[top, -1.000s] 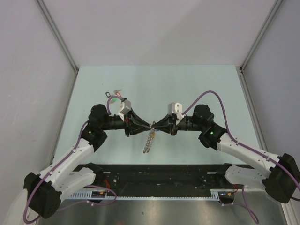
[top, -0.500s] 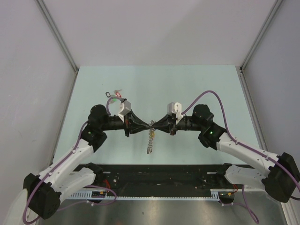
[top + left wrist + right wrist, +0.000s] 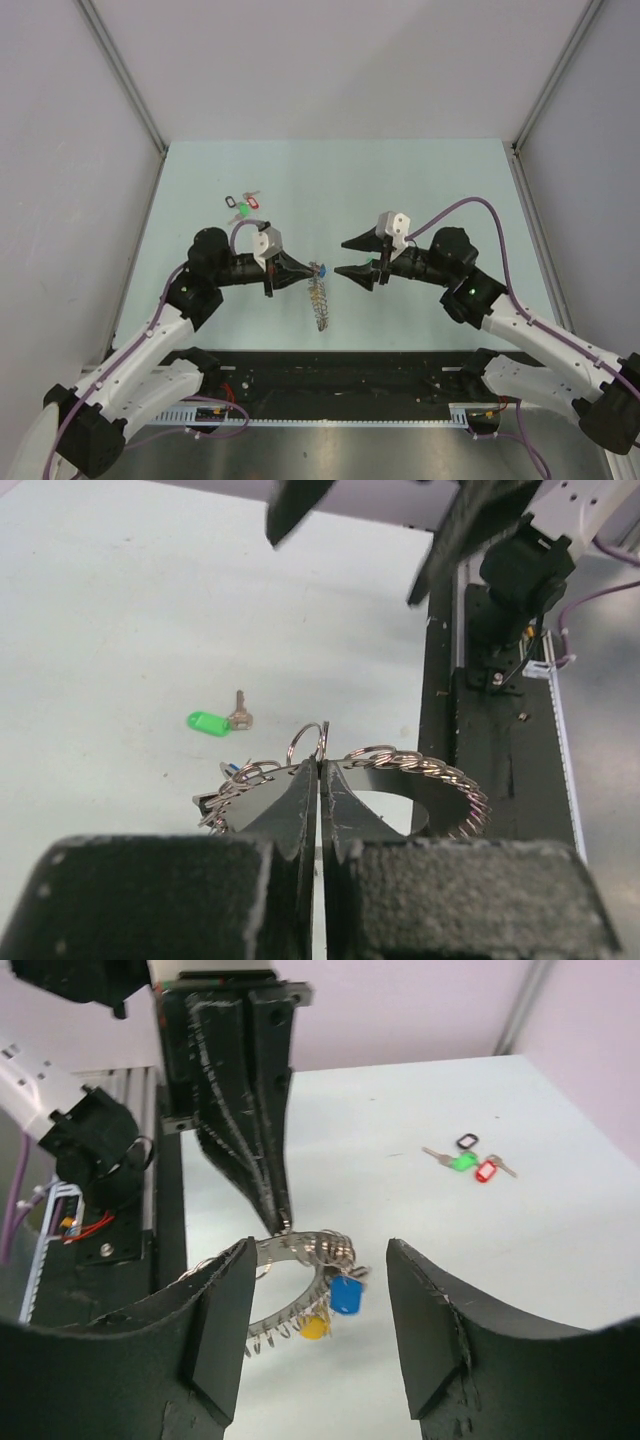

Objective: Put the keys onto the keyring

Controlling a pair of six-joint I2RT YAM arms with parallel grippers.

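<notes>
Grey coiled-wire keyring: pinched at its upper rim by the left gripper, jaws clenched flat together on it; ring hanging free below the fingertips, low centre of the overhead view, off the table.

Blue-tagged key: hanging from the coil on the side towards the right arm, a small yellow piece just beneath it.

Green-tagged key: flat on the table, left of centre in the left wrist view, apart from the ring and from both grippers.

Right gripper: released, fingers spread wide and holding nothing, tips aimed at the ring, a narrow strip of mint surface showing between tips and coil in the overhead view.

Bunch of three keys, tags black, green and red: on the table, upper left of the overhead view, beyond the left arm, well apart from the ring.

Edges: black rail along the near side, just below the hanging ring; pale walls and metal posts at the far and side borders.

Open room: broad run of mint surface between both grippers and the far edge; less towards the rail.
</notes>
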